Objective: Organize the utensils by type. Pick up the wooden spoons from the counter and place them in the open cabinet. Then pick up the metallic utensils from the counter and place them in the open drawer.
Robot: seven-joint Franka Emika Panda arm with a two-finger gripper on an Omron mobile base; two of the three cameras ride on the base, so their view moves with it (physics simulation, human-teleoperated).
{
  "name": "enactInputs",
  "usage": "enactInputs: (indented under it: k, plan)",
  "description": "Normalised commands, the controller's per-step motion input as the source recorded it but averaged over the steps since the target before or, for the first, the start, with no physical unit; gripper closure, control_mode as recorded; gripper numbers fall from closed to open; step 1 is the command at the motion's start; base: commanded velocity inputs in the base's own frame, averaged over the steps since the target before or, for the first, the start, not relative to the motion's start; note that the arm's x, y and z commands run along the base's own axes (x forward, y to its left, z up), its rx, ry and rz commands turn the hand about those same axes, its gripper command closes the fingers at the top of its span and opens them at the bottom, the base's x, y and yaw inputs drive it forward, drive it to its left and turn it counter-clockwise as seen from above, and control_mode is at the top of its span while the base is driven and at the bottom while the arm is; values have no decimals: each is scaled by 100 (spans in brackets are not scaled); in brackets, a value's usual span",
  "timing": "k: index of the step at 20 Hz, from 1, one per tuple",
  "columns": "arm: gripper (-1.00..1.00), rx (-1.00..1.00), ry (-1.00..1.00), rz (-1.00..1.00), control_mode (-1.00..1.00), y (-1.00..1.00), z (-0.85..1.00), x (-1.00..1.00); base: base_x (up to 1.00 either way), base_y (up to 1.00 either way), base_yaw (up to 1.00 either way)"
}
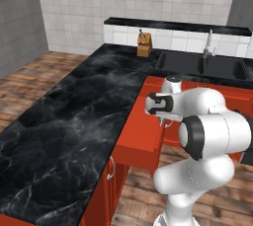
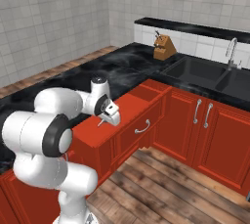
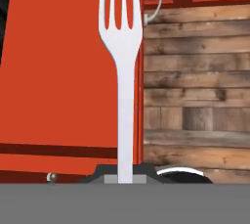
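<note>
One metallic utensil is on record: a silvery-white fork [image 3: 122,71] with four tines, standing along the hand view from its handle at 6 o'clock to its tines at 12 o'clock. The gripper [image 3: 125,175] is closed on the handle's lower end; the finger tips themselves are largely cut off by the bottom of that view. In the right base view the fork is a thin pale sliver [image 2: 101,122] below the gripper [image 2: 111,115], too small to read tines. In the left base view the gripper [image 1: 165,119] is partly masked by the arm's own links, and the fork cannot be made out there.

The fork hangs over one open drawer [image 2: 128,108], a wide, shallow red-orange box with a plain flat inside, pulled out from the lower cabinets. Its front carries one curved grey handle [image 2: 142,128]. In the hand view the drawer's red floor [image 3: 63,71] lies behind the tines, with wooden floor planks [image 3: 195,91] at 3 o'clock.

One black marble counter [image 1: 64,121] with white veining runs in an L. The visible stretch carries one knife block [image 2: 163,47], at 1 o'clock from the gripper in the right base view, near the counter's back wall. One sink [image 2: 205,74] and one faucet [image 2: 231,52] lie farther at 2 o'clock. Two base cabinet doors [image 2: 205,130] with one bar handle each sit under the sink; the right-hand door is cut off by the frame edge.
</note>
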Motion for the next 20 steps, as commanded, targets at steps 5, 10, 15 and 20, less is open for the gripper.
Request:
enactInputs:
  k: [5, 10, 15, 20]
  plan:
    - [100, 0, -1, 0, -100, -10, -32, 48, 0, 0, 0]
    - [100, 2, -4, 0, -100, -1, -32, 48, 0, 0, 0]
    - [100, 2, -3, 0, -100, 0, -36, 41, 0, 0, 0]
    - [100, 0, -3, 0, -100, -5, -42, 27, 0, 0, 0]
